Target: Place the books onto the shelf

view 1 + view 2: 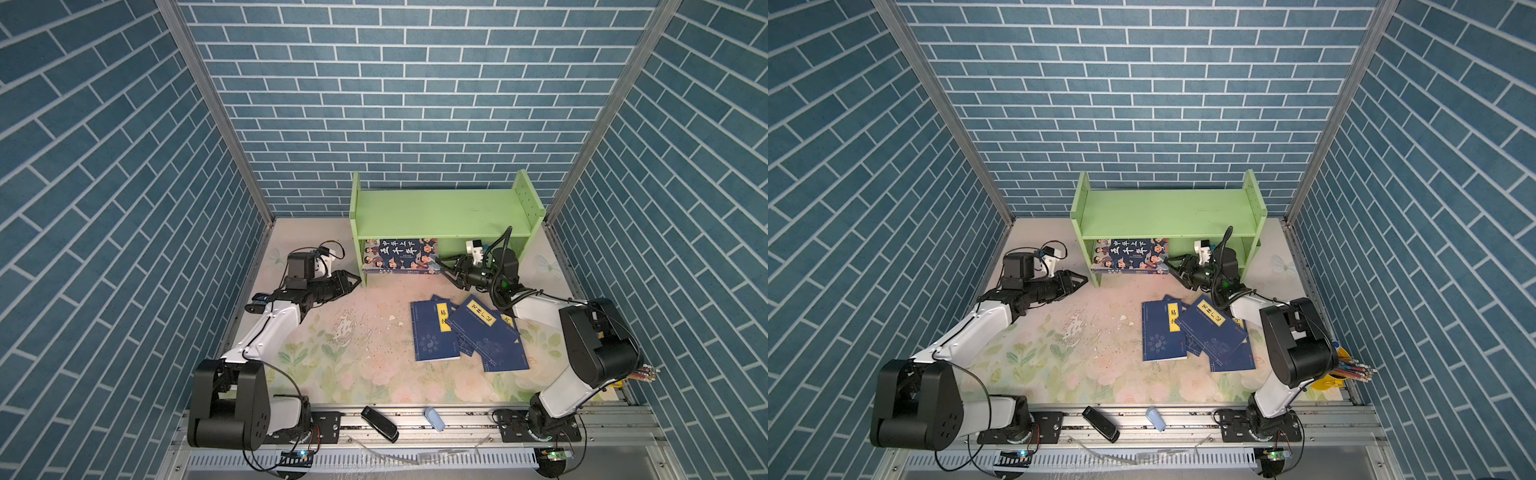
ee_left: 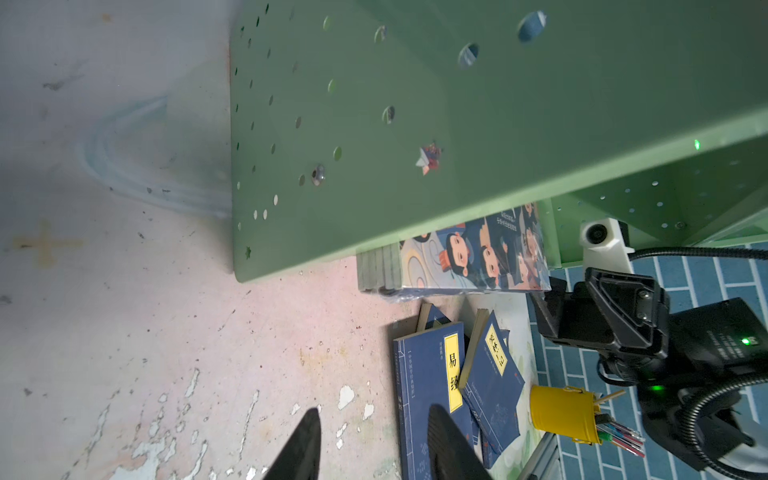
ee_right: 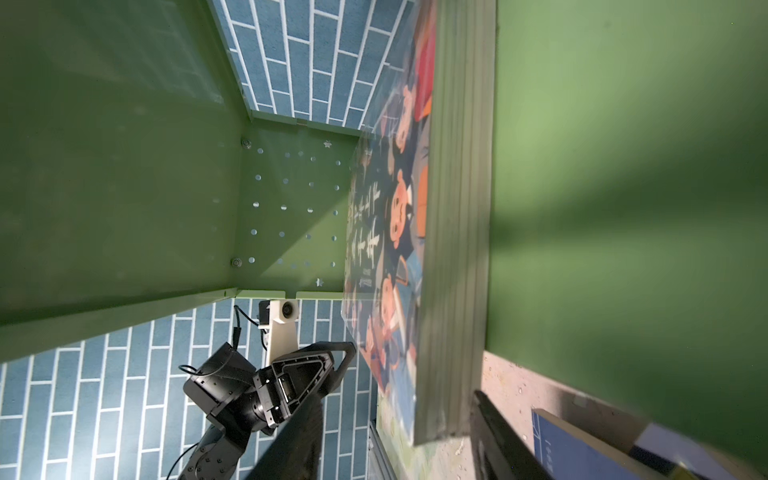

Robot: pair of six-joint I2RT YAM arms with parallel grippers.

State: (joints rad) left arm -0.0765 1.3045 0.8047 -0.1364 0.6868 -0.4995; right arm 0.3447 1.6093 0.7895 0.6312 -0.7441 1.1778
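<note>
In a top view: big book [image 1: 399, 253] lies flat on the lower tier of the shelf [image 1: 440, 208], with room free beside it. Thin books [image 1: 465, 332] are on the table [image 1: 332, 353] before the shelf.

Left wrist: left gripper [image 2: 372, 415] open, empty, outside the shelf's side panel.

Right wrist: your right gripper [image 3: 397, 399] is near the big book's corner, unclamped. Back straight out and mind the board above.

There is one shelf [image 1: 440, 212], one large cartoon book [image 1: 399, 253], at least four thin navy books [image 1: 432, 332] and one yellow pot [image 2: 561, 409].
</note>
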